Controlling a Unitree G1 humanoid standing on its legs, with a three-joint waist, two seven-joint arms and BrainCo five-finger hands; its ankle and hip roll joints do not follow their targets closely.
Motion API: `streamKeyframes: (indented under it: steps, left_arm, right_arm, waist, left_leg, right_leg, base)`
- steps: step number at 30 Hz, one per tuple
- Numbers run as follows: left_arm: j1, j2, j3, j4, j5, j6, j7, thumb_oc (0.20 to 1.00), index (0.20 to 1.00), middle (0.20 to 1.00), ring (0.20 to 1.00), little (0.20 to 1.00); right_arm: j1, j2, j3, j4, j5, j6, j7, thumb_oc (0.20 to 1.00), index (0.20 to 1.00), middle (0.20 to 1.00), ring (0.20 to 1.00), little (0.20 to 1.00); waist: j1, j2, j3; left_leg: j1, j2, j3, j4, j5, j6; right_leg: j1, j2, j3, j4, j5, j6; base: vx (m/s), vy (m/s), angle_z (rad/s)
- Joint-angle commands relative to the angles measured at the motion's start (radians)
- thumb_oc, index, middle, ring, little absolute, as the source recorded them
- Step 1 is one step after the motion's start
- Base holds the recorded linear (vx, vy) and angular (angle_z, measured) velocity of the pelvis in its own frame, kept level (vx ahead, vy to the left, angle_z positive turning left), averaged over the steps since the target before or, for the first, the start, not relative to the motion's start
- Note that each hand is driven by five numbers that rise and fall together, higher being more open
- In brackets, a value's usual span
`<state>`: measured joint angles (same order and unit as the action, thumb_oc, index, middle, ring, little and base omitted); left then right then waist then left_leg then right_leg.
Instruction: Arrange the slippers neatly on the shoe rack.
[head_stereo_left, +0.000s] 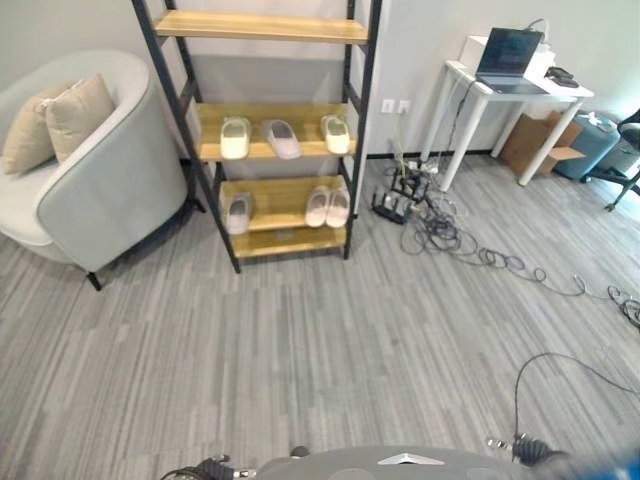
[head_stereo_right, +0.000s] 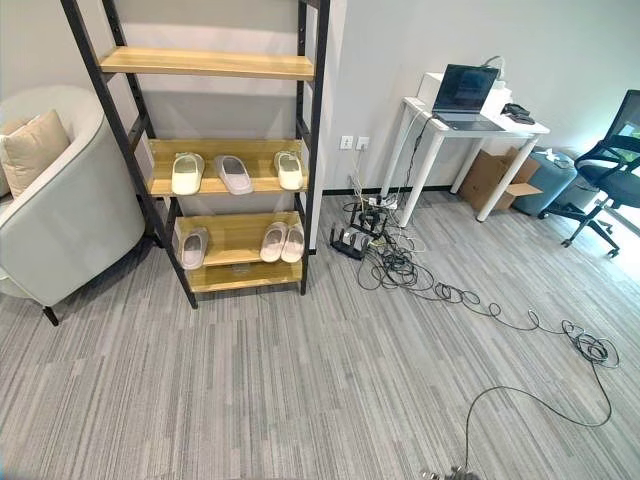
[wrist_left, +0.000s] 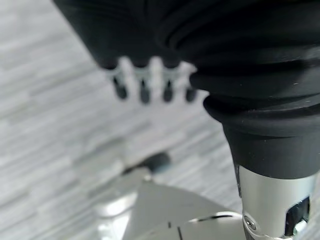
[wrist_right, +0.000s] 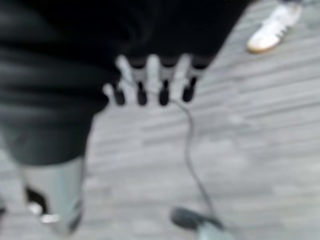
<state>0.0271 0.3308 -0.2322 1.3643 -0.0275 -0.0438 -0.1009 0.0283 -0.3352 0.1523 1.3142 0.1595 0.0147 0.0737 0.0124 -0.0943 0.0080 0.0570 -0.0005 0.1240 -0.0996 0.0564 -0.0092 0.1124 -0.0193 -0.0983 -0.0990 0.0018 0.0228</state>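
The shoe rack (head_stereo_left: 362, 110) has a black frame and wooden shelves and stands against the far wall. Three slippers lie on its middle shelf: a cream one (head_stereo_left: 235, 138), a grey one (head_stereo_left: 282, 138) turned at a slant, and another cream one (head_stereo_left: 337, 133). On the lower shelf a grey slipper (head_stereo_left: 238, 212) lies at the left and a pale pair (head_stereo_left: 328, 206) side by side at the right. The top shelf (head_stereo_right: 205, 62) is bare. My left hand (wrist_left: 150, 82) hangs over the carpet with straight fingers and holds nothing. My right hand (wrist_right: 150, 80) hangs the same way, also holding nothing.
A pale armchair (head_stereo_left: 95, 175) with cushions stands left of the rack. Right of it, cables (head_stereo_left: 440, 235) sprawl over the floor below a white desk (head_stereo_left: 500, 95) with a laptop. An office chair (head_stereo_right: 605, 165) is at the far right. A person's white shoe (wrist_right: 272, 27) is near my right hand.
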Motion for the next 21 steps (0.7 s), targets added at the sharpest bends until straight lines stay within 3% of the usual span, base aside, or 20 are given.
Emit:
streamKeyframes:
  steps: [1, 8, 17, 19, 21]
  left_arm:
    - [-0.062, -0.095, -0.034, 0.056, 0.014, -0.023, 0.012, 1.0, 1.0, 1.0, 1.0, 1.0]
    - [-0.057, -0.098, -0.022, 0.065, 0.013, -0.018, 0.019, 1.0, 1.0, 1.0, 1.0, 1.0]
    - [-0.081, -0.085, -0.036, 0.053, 0.018, -0.014, 0.014, 1.0, 1.0, 1.0, 1.0, 1.0]
    - [-0.083, -0.078, -0.032, 0.043, 0.005, -0.013, 0.003, 1.0, 1.0, 1.0, 1.0, 1.0]
    - [-0.093, -0.084, -0.043, 0.025, 0.002, -0.011, 0.005, 1.0, 1.0, 1.0, 1.0, 1.0]
  right_arm:
    - [-0.046, -0.019, 0.026, 0.014, -0.005, -0.014, -0.009, 1.0, 1.0, 1.0, 1.0, 1.0]
    - [-0.04, 0.011, 0.044, 0.005, 0.004, -0.014, -0.001, 1.0, 1.0, 1.0, 1.0, 1.0]
    - [-0.06, -0.033, 0.037, -0.033, 0.006, -0.023, -0.013, 1.0, 1.0, 1.0, 1.0, 1.0]
    - [-0.067, -0.054, 0.044, -0.057, -0.001, -0.024, -0.004, 1.0, 1.0, 1.0, 1.0, 1.0]
    - [-0.071, -0.072, 0.041, -0.068, -0.003, -0.02, 0.001, 1.0, 1.0, 1.0, 1.0, 1.0]
  waist:
    - [-0.012, 0.062, 0.02]
    - [-0.009, 0.065, 0.026]
    - [-0.01, 0.069, 0.076]
    - [-0.006, 0.058, 0.12]
    - [-0.014, 0.058, 0.156]
  left_leg:
    - [0.005, 0.079, -0.13, 0.012, -0.045, -0.058]
    - [0.006, 0.083, -0.134, 0.012, -0.039, -0.063]
    - [-0.036, 0.119, -0.161, 0.031, -0.015, -0.088]
    - [-0.121, 0.126, -0.141, 0.243, -0.075, -0.093]
    - [-0.225, 0.13, -0.049, 0.412, -0.043, -0.075]
  right_leg:
    - [-0.006, 0.002, -0.022, 0.012, -0.055, 0.052]
    - [-0.005, 0.007, -0.026, 0.012, -0.058, 0.048]
    - [-0.035, 0.027, -0.045, 0.039, -0.081, 0.028]
    - [-0.047, 0.024, -0.037, 0.096, -0.111, 0.003]
    - [-0.037, 0.01, -0.071, 0.104, -0.118, -0.003]
  base:
    - [0.0, 0.0, 0.0]
    - [0.0, -0.009, 0.0]
    - [0.03, -0.108, 0.08]
    - [0.05, -0.163, 0.1]
    - [0.1, -0.11, 0.13]
